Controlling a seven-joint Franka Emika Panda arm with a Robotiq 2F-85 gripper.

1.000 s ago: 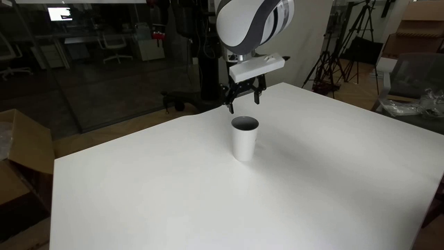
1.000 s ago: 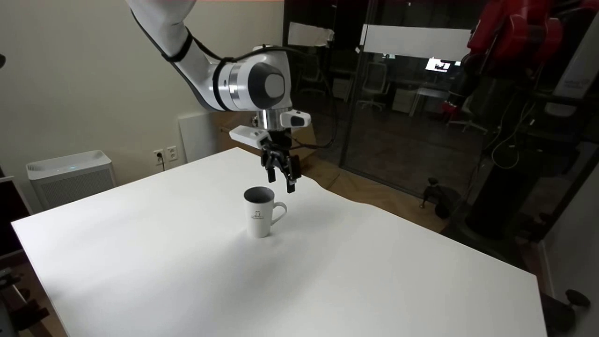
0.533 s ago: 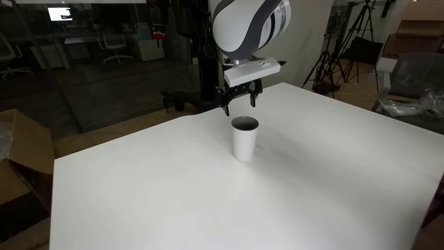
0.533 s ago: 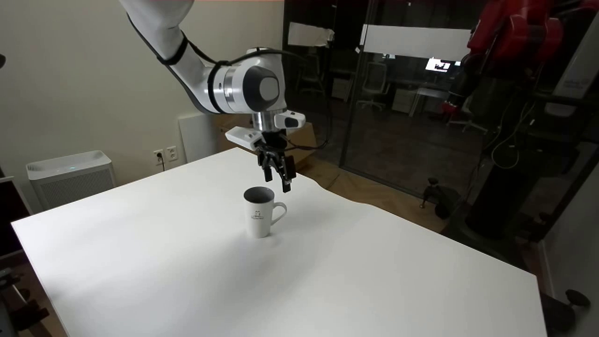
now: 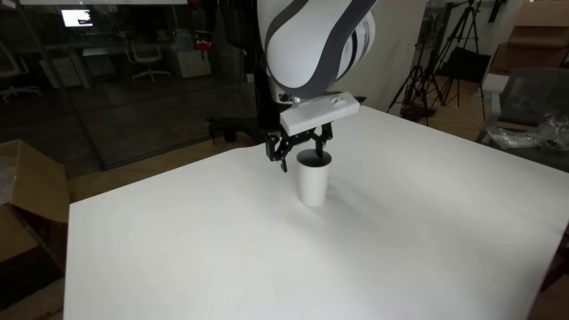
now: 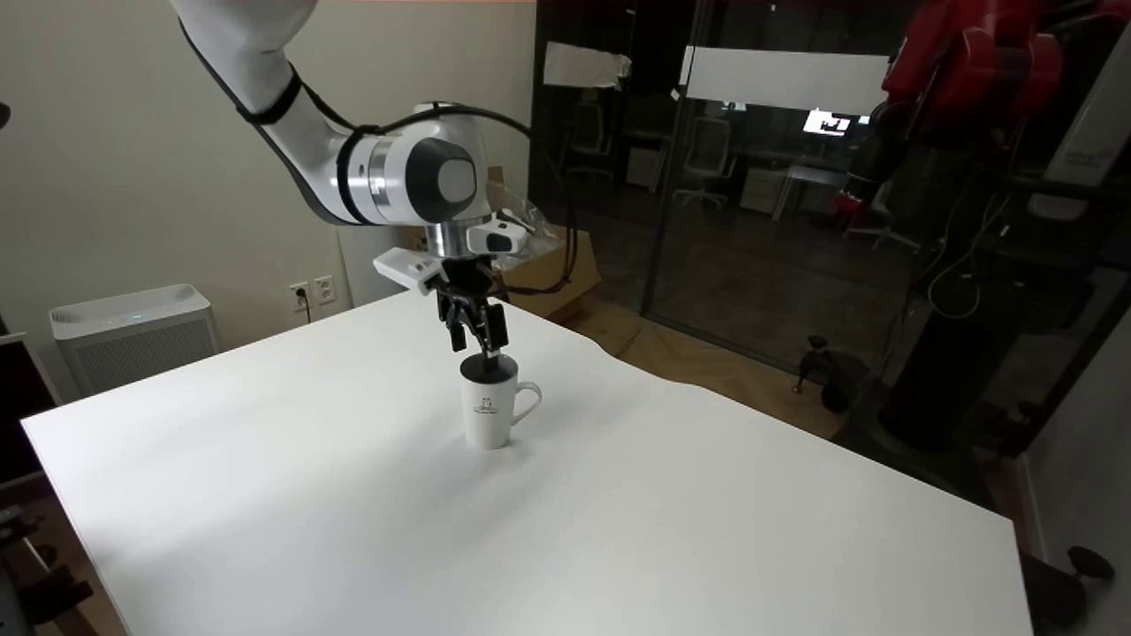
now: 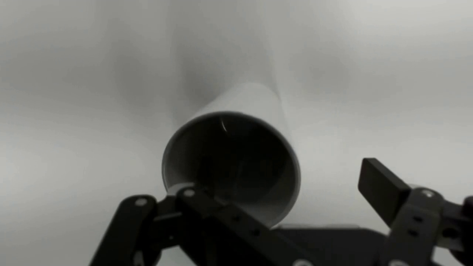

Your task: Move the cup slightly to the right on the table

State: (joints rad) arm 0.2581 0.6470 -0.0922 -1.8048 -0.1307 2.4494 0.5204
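Note:
The cup [image 5: 313, 186] is white with a dark grey interior and stands upright on the white table [image 5: 200, 249]. In an exterior view the cup [image 6: 482, 428] shows a small dark print and a handle on its right. My gripper [image 5: 302, 162] is open just above the cup; it also shows in an exterior view [image 6: 475, 355]. One finger overlaps the cup's mouth in both exterior views; the other finger is outside the cup. In the wrist view the gripper [image 7: 288, 188] has its left finger across the mouth of the cup [image 7: 255, 98] and its right finger apart from it. Contact cannot be told.
An open cardboard box [image 5: 40, 182] stands beyond the table's edge, and a grey chair [image 5: 529, 100] at the far right. A white air purifier [image 6: 137, 336] stands by the wall. A red robot [image 6: 981, 71] on a dark stand is off the table.
My gripper has come down and over to the cup, so that one finger now overlaps its mouth. It stays open. The cup has not moved.

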